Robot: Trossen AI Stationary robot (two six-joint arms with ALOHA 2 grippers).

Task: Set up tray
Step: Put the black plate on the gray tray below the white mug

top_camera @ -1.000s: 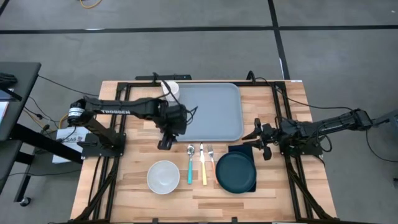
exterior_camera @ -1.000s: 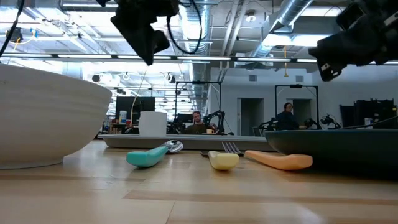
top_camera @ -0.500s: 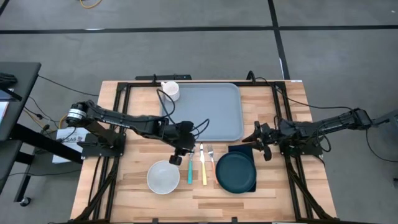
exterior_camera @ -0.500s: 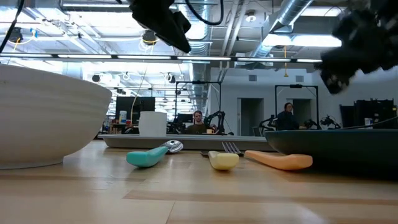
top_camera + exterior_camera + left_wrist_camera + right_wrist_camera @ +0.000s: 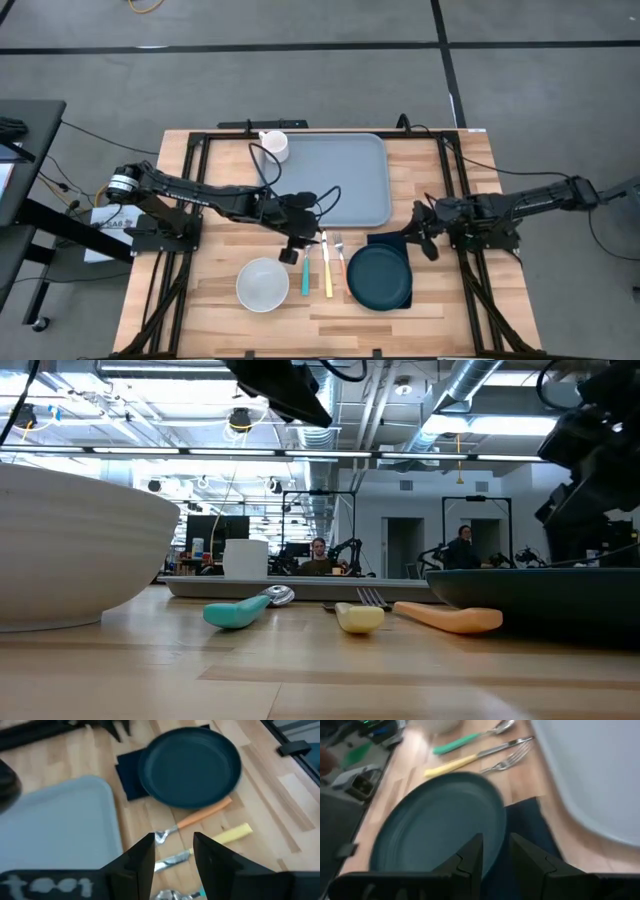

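Observation:
The light grey-blue tray lies at the table's far middle, with a white cup at its far left corner. In front of it lie a white bowl, a teal spoon, a yellow knife, an orange fork and a navy plate resting partly on a navy napkin. My left gripper hangs open above the cutlery, near the spoon's bowl end. My right gripper hangs open just right of the napkin, pointing at plate and napkin.
Black frame rails run along both sides of the table and behind the tray. Bare wood shows along the near edge. In the low view the bowl and plate stand close at either side.
My left gripper has swung from the tray's near left corner toward the near edge and right, coming to a stop above the spoon, and has tipped up from pointing steeply down. My right gripper has tipped downward and sunk a little toward the napkin.

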